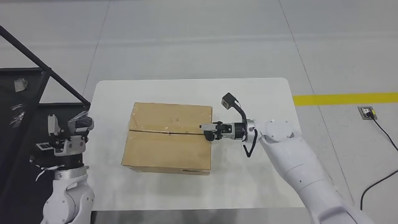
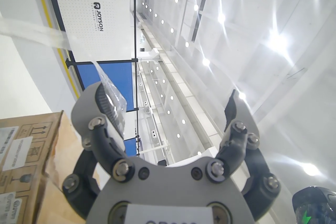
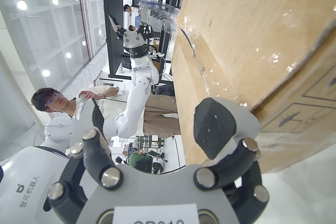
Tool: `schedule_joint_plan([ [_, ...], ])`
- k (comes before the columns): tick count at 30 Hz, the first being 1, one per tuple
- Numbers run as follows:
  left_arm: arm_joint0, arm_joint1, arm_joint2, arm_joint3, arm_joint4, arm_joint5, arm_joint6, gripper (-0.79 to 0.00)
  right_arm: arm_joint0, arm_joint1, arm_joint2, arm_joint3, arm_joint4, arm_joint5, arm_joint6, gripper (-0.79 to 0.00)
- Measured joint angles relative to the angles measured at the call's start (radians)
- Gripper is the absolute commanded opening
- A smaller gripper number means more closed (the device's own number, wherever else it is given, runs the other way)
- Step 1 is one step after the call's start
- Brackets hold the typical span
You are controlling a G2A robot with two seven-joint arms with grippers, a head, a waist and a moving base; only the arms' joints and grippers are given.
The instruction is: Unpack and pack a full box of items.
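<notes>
Here, right claw (image 1: 206, 129) spread at box (image 1: 168, 138) seam edge; left claw (image 1: 67, 123) spread, apart.

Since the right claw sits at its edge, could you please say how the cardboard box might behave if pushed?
The cardboard box is broad, low and flat on the table, so it would probably slide, not tip. Its flaps lie closed, so the top should feel fairly stiff.

You've got one brown cardboard box (image 1: 168, 138) at centre frame in the top view. It lies flat on the white table (image 1: 261, 99), flaps closed, with wrinkled clear tape (image 3: 195, 50) along the top seam.
</notes>
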Motion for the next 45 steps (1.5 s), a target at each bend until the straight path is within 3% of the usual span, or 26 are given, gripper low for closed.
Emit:
schedule_joint_plan([
  [9, 0.01, -0.01, 0.02, -0.07, 0.075, -0.026, 0.019, 0.0, -0.095, 0.048, 0.082, -0.183, -0.062, -0.022, -0.041, 0.0],
  [22, 0.004, -0.025, 0.066, -0.155, 0.223, 0.007, 0.06, 0.0, -0.322, 0.128, 0.266, -0.476, -0.111, -0.024, -0.057, 0.0],
  [45, -0.009, -0.051, 0.224, -0.162, 0.501, 0.031, 0.072, 0.0, -0.39, 0.169, 0.307, -0.524, -0.081, -0.022, -0.046, 0.0],
])
